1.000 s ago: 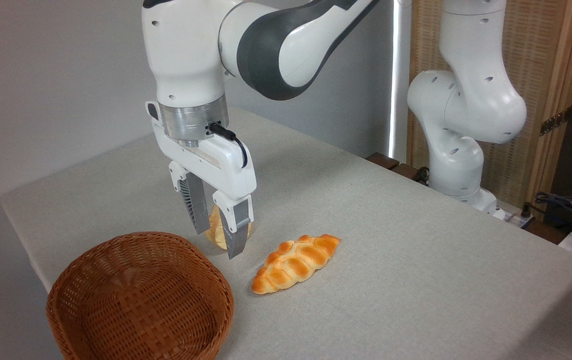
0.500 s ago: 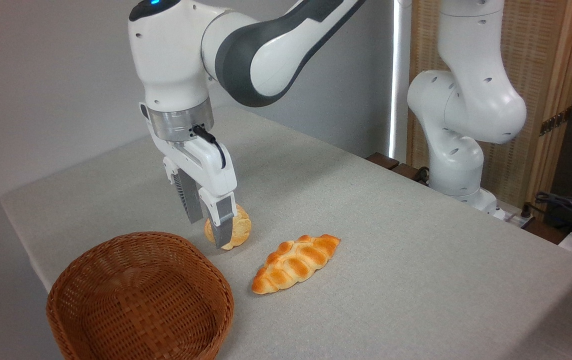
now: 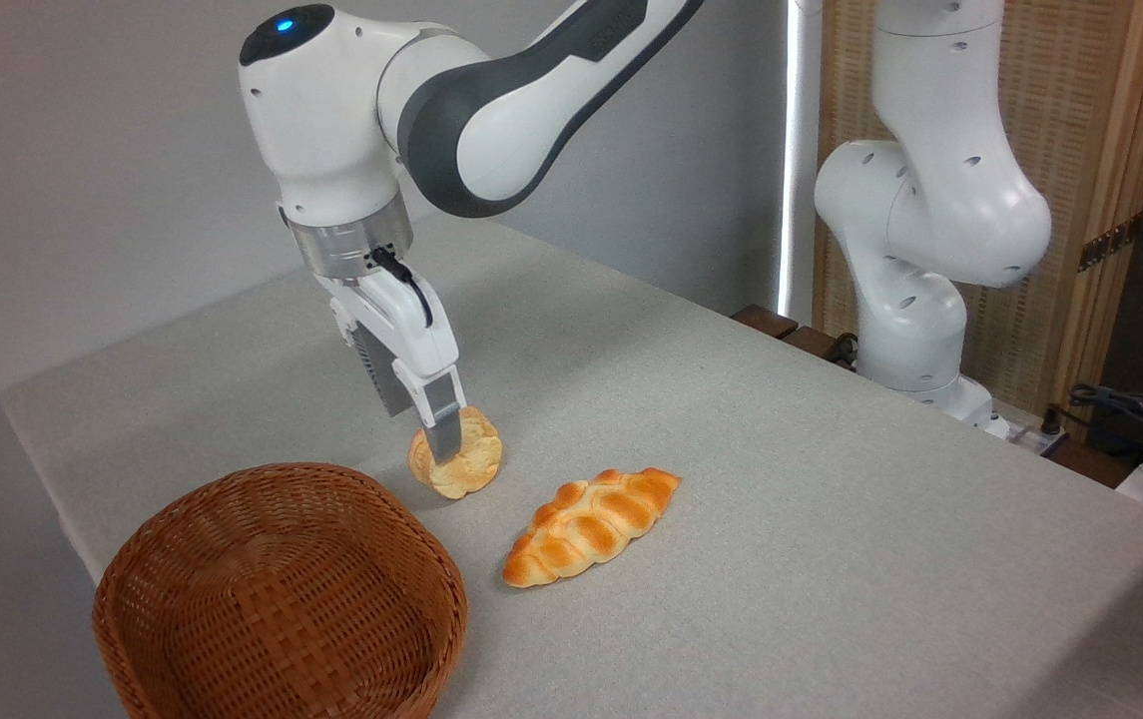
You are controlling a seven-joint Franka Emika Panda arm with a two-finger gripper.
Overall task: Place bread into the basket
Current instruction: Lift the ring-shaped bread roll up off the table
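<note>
Gripper [image 3: 439, 446] is open at the bun [image 3: 457, 465] at frame centre-left, on a grey-clothed table [image 3: 781, 519]; wicker basket [image 3: 277, 599] lower left, slatted screen [image 3: 1080, 150] upper right.

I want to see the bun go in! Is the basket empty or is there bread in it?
Empty. Only bare weave shows inside the basket. The bun is outside it, not held by the claw, beside the braided loaf.

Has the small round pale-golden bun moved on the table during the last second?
No. The small round pale-golden bun, not held by the tool, has stayed in place, judged against the unmoved braided orange-glazed loaf and brown woven wicker basket.
</note>
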